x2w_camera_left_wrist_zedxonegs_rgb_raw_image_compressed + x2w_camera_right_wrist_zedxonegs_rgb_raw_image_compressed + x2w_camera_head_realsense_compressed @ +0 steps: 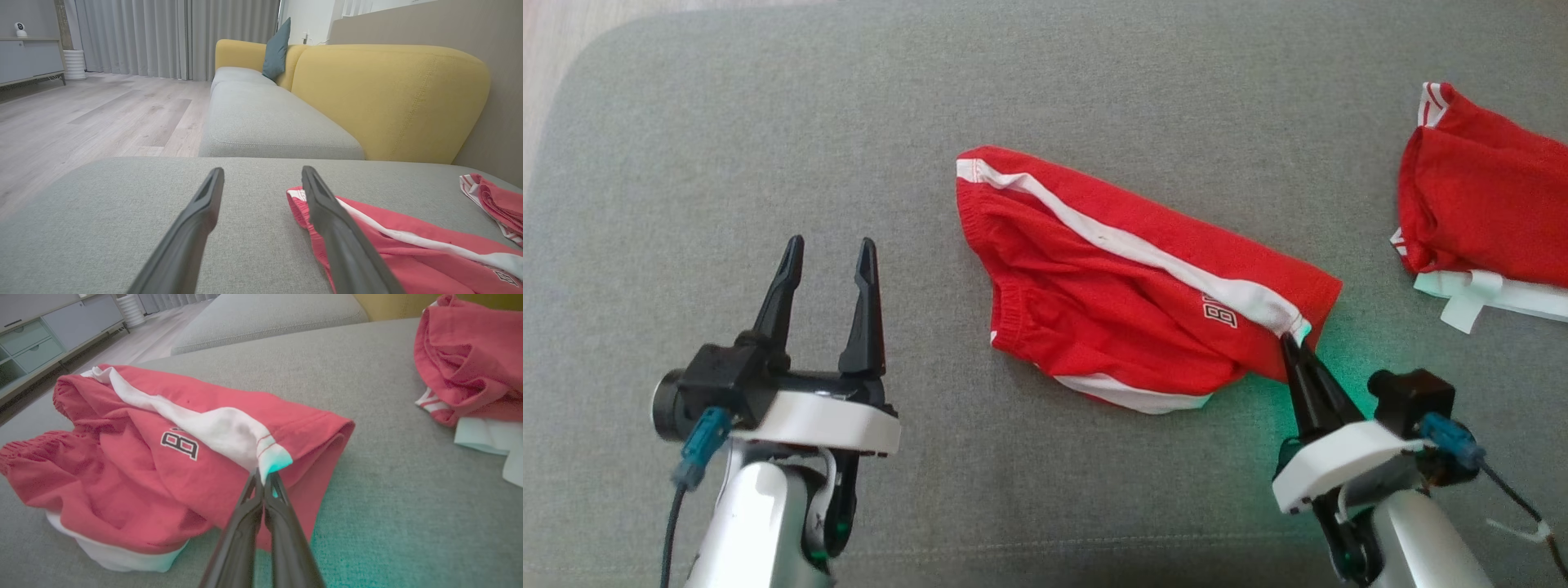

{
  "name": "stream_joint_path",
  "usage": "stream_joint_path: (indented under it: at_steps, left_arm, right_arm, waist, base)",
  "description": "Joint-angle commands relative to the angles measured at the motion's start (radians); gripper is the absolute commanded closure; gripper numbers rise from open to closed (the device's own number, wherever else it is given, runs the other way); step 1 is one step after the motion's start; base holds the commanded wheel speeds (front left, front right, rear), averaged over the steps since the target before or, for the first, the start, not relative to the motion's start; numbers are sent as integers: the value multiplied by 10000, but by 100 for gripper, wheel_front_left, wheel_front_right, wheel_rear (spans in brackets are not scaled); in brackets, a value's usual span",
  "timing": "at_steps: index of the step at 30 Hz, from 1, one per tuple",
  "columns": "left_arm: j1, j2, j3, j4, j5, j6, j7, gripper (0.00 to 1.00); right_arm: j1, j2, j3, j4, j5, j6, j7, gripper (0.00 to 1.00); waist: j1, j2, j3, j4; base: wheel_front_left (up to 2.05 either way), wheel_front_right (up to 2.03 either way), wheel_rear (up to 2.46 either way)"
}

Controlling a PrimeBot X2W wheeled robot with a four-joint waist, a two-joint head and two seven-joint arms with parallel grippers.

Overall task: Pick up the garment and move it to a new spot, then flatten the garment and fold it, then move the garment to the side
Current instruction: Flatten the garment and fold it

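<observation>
— On the grey fabric cushion (768, 122), centre of the head view, lay the crumpled red shorts (1127, 278) with a white side stripe. Which tool held them?
— The right tool (1292, 340), jaws closed, pinched the hem at the stripe's white end. The left tool (832, 245) stood wide, empty, apart from the cloth on its left.
— And far right?
— A second red-and-white garment (1478, 212), well apart.

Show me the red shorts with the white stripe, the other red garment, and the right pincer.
Red shorts with white stripe (1094, 294), head view: red front panel.
Other red garment (1486, 204), head view: middle of cloth.
Right pincer (262, 477), right wrist view: between its shut tips.
</observation>
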Motion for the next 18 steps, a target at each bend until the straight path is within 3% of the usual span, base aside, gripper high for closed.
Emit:
stream_joint_path:
  at_steps: [1, 18]
  left_arm:
    - [-373, 25, 261, -334, -34, 63, -51, 0]
    - [-557, 24, 242, -283, 21, -183, -51, 0]
  right_arm:
    - [-394, -24, 208, -358, 92, 37, -99, 100]
    - [-243, -246, -118, -1863, -254, 37, 18, 100]
  waist:
    - [0, 0, -20, -7]
    - [0, 0, -252, -438]
  base:
    - [0, 0, 0]
    - [0, 0, 0]
